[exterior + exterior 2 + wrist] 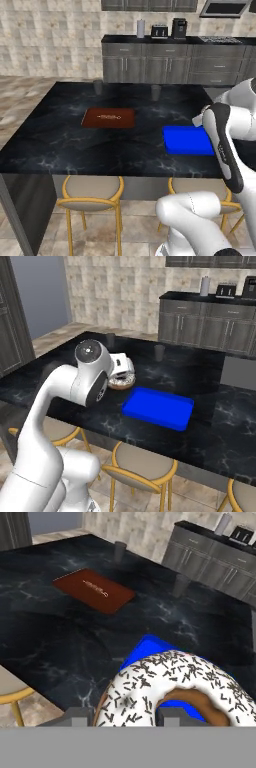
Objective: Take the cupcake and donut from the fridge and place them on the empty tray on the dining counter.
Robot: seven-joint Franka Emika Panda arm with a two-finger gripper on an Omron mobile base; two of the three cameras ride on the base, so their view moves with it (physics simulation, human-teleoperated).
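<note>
White-iced ring donut with dark brown sprinkles and tan dough edge [167, 692] sits right in the pincer [121, 714], huge in the hand view, the two dark finger tips [75, 714] pressed at its lower rim on either side, so the pincer is about half open and clamped on the donut. In the right base view the donut [121, 381] hangs at the end of the white arm, under the white hand, in the air above the black white-veined marble bench [60, 135] and just left of the bright blue flat rectangular tray with low rim [159, 407]; donut not touching the tray, near its left corner. In the hand view a blue strip of the tray [145, 649] shows just beyond and beneath the donut, also through its hole. In the left base view the tray [185, 140] lies on the right part of the bench, its right edge hidden by the arm. Reddish-brown rectangular board [108, 118] lies flat on the bench well left of the tray, apart from it. Two small dark grey cups [156, 92] stand upright near the far edge of the bench. Yellow-framed tan-seated stools [92, 192] stand along the near side. Tray looks bare where visible.
</note>
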